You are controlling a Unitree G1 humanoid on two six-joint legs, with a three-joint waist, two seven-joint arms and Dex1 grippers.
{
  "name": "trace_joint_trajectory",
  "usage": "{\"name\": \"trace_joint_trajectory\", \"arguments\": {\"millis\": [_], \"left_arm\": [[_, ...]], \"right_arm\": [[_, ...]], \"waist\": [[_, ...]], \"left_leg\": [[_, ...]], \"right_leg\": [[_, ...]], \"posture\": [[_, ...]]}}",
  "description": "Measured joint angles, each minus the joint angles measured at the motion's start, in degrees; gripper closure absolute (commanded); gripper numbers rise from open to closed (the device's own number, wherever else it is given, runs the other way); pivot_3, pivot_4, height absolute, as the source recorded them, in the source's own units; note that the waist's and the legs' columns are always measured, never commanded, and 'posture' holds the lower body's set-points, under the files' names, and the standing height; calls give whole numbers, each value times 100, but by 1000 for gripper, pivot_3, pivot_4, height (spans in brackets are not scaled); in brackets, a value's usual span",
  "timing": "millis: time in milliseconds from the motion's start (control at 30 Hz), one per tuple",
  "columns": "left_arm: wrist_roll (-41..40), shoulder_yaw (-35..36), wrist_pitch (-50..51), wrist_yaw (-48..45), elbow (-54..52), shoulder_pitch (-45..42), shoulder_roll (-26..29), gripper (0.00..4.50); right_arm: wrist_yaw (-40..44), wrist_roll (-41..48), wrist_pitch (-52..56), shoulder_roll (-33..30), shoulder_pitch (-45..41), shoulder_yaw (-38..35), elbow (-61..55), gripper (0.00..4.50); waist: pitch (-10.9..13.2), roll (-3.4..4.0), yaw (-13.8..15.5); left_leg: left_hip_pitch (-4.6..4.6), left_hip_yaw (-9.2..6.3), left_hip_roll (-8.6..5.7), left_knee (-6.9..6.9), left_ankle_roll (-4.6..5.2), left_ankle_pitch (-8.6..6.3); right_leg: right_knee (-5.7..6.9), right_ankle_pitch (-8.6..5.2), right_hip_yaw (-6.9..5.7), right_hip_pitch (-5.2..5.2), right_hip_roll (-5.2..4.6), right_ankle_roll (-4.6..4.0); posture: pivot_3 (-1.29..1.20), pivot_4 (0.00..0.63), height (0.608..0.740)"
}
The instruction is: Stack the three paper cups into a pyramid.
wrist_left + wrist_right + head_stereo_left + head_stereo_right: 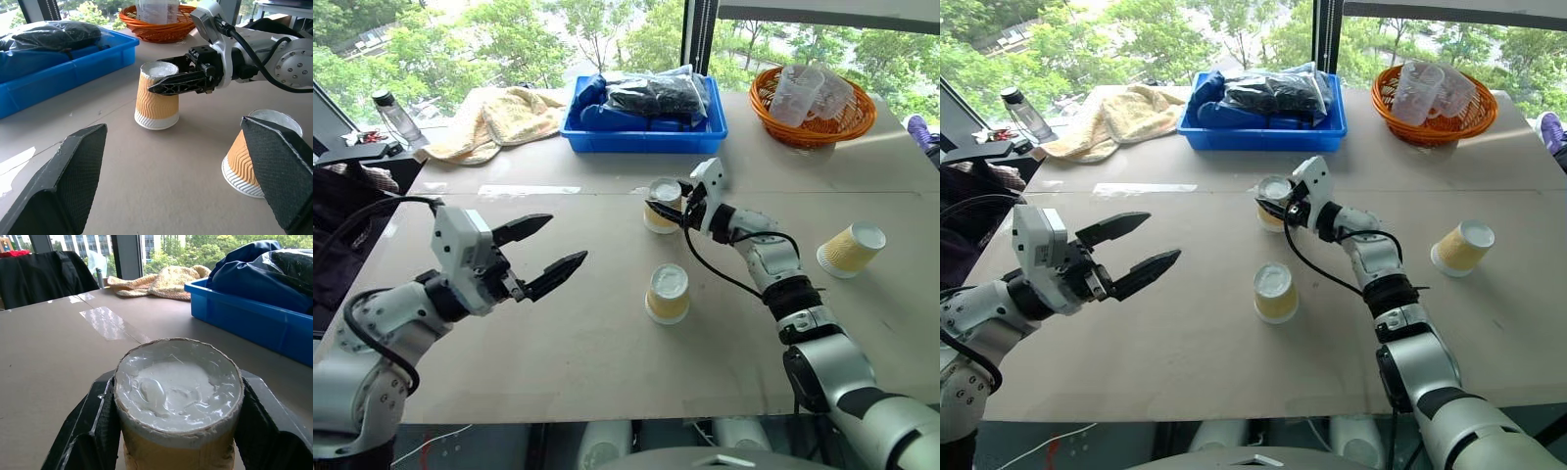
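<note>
far cup point(663, 204) upside down mid table, gripped near top by R gripper point(182, 82) | L gripper point(540, 257) held wide open, nothing in it | cups prob. light, thin, easily squashed | best pinched softly at sides

Grey-brown table point(558, 343) before daylit windows point(509, 39), green trees point(431, 44) outside.

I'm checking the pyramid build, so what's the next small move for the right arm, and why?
Probably slide the far cup toward the near cup. The right gripper is shut on the far cup, both stand upside down but apart, and a base needs them side by side. The third cup stands upside down too.
</note>
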Motion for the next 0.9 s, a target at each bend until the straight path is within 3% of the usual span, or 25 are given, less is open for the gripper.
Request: {"name": "trace_joint_trajectory", "arguments": {"millis": [233, 467, 900], "left_arm": [[124, -894, 8, -453, 132, -695, 208, 0], [122, -1144, -27, -1397, 544, -1122, 605, 0], [348, -1428, -287, -2413, 1128, -1532, 821, 0]], "right_arm": [[678, 1018, 1118, -1555, 2371, -613, -3048, 2226], [822, 1489, 1727, -2257, 3926, -838, -4590, 2226], [795, 1019, 1027, -1921, 4180, 14, -4841, 2226]], "waist": [[3, 7, 30], [4, 8, -2], [4, 3, 14]], "left_leg": [[-35, -14, -8, 2, 4, -3], [-22, -12, 2, 1, 8, -4], [2, 4, 0, 3, 5, -2]], "right_leg": [[-23, 13, -20, -11, -11, 24], [-14, -2, -18, -12, 40, 0], [-19, -1, 11, 3, 36, -1]], "posture": [[0, 150, 733], [0, 150, 733], [0, 150, 733]]}}
